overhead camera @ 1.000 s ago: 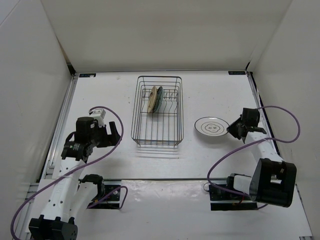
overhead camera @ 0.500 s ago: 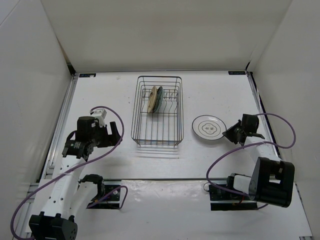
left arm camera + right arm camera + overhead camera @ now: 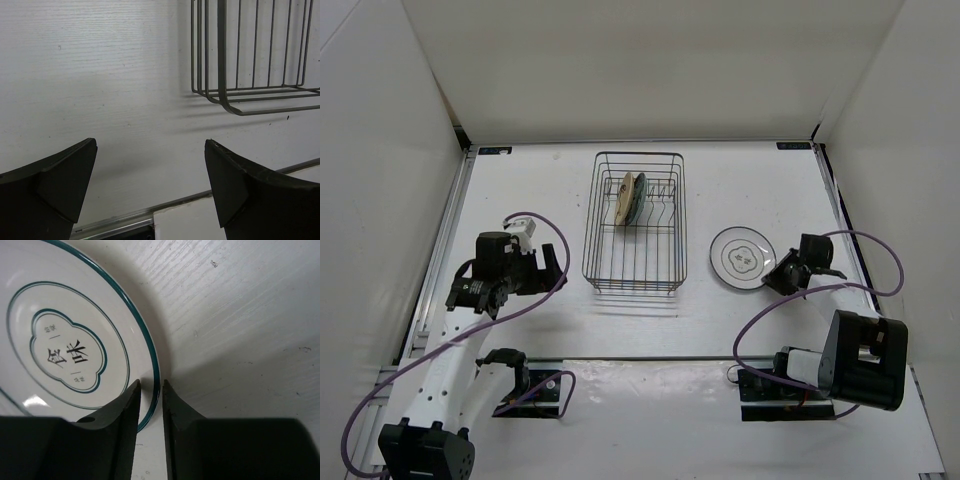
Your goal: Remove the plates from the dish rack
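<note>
The white plate with dark rings lies on the table right of the dish rack. My right gripper is narrowed on its near right rim; in the right wrist view the fingers straddle the plate's teal edge, the gripper pointing down. The tan plate and the teal plate stand upright side by side in the rack's far half. My left gripper is open and empty, left of the rack; it faces bare table near the rack's corner.
White walls enclose the table on the left, back and right. A metal rail runs along the table's near edge. Purple cables loop beside both arms.
My right gripper has swung from the plate's right side toward its near right rim. The white plate has shifted slightly nearer. The left arm has barely moved.
</note>
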